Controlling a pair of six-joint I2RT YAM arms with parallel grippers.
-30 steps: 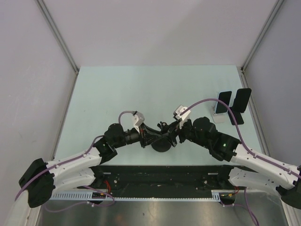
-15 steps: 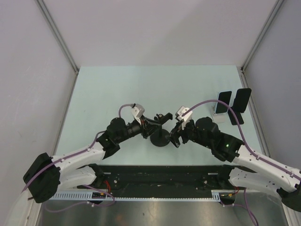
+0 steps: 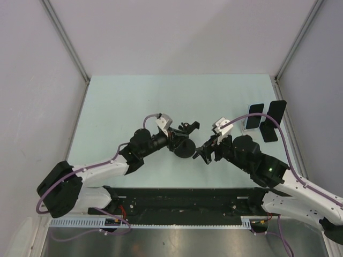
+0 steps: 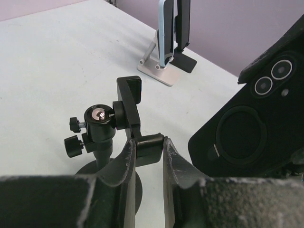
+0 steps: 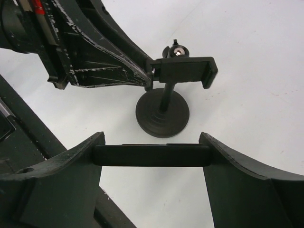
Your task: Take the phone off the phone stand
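1. The main bit looks done imo: the phone (image 4: pixel 247 137) is out of the stand (image 4: pixel 102 128). On the left wrist cam it floats just to the right of the stand, back side facing the camera (lenses and ring showing), with a strip of bare counter (image 3: pixel 123 101) between the two. They're not touching.
2. The right fingers (image 5: pixel 71 175) have it. They're spread wide and press on the phone's two opposite edges, so on that wrist cam you only see it edge-on, a black bar bridging them. It looks lifted off the counter and clear of the stand's base (image 5: pixel 162 111).
3. The left fingers (image 4: pixel 124 164) are nearly pressed together, pinching one end of the stand's clamp (image 4: pixel 129 107). My guess is they're just bracing it. The clamp has nothing in it, and you can see straight between its two hooks.
4. The stand itself is upright on its round base on the counter, with the clamp sticking out sideways from the ball head (image 4: pixel 99 115).
5. What's left, as far as I can tell: not much. The task only says remove, so maybe park the phone on the counter away from the stand, then let go of both. If the left lets go sloppily the stand might wobble, since that base isn't big.
6. Ignore the second stand (image 3: pixel 251 128) well off to the right of ours, with a couple of phones propped up there. Nothing is touching it.
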